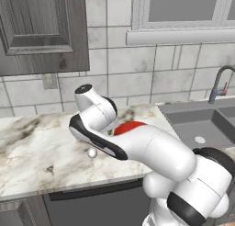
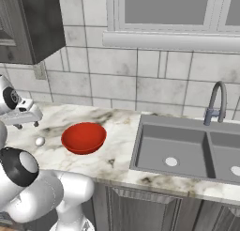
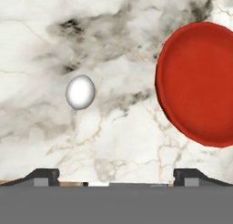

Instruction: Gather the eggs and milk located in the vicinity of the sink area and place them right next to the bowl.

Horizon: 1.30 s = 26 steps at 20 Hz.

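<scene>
The red bowl (image 1: 130, 127) (image 2: 83, 137) sits on the marble counter, left of the grey sink (image 1: 202, 124) (image 2: 187, 150). In the hand view the bowl (image 3: 200, 82) lies at the right. My gripper (image 3: 116, 175) (image 2: 27, 125) hovers above the counter just left of the bowl, open, its fingertips (image 3: 45, 175) far apart with nothing between them. A small glossy white egg (image 3: 80, 92) (image 1: 92, 152) (image 2: 40, 141) rests on the counter beside the bowl, below my hand. The milk carton is out of view.
The curved tap (image 1: 219, 85) (image 2: 215, 103) with a red lever stands behind the sink. A dark wall cabinet (image 1: 43, 32) hangs over the counter's left part. The counter's front edge (image 1: 69, 186) runs some way below the egg.
</scene>
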### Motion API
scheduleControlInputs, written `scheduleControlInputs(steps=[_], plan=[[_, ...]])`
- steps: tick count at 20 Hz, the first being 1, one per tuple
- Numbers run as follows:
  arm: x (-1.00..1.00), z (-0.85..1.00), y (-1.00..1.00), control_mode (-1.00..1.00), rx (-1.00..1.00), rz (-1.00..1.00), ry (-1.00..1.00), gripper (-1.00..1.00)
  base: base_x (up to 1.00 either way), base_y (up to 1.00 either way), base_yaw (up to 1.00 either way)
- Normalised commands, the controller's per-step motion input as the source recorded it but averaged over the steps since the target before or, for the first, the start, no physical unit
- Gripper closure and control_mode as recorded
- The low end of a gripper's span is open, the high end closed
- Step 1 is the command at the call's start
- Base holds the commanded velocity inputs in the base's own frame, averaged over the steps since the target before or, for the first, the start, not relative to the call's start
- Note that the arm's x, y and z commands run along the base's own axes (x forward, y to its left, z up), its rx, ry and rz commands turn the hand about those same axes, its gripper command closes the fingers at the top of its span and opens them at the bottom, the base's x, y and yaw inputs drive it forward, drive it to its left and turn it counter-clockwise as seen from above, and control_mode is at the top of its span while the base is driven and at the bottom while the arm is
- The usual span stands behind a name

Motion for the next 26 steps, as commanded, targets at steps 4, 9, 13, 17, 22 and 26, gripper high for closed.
scheduleControlInputs(steps=[4, 9, 13, 17, 22, 26], plan=[[0.00, -0.50, 0.27, -1.00, 0.03, 0.00, 0.05, -1.00, 0.00, 0.00, 0.00], [0.19, -0.46, 0.04, -1.00, 0.10, 0.00, 0.02, -1.00, 0.00, 0.00, 0.00], [0.26, -0.39, 0.00, -1.00, 0.05, 0.00, 0.00, -1.00, 0.00, 0.00, 0.00], [0.24, -0.29, 0.00, -1.00, 0.00, -0.01, -0.01, -1.00, 0.00, 0.00, 0.00], [0.32, -0.25, 0.01, -1.00, 0.00, -0.02, 0.00, -1.00, 0.00, 0.00, 0.00], [0.27, -0.25, 0.08, -1.00, 0.00, -0.08, 0.00, -1.00, 0.00, 0.00, 0.00]])
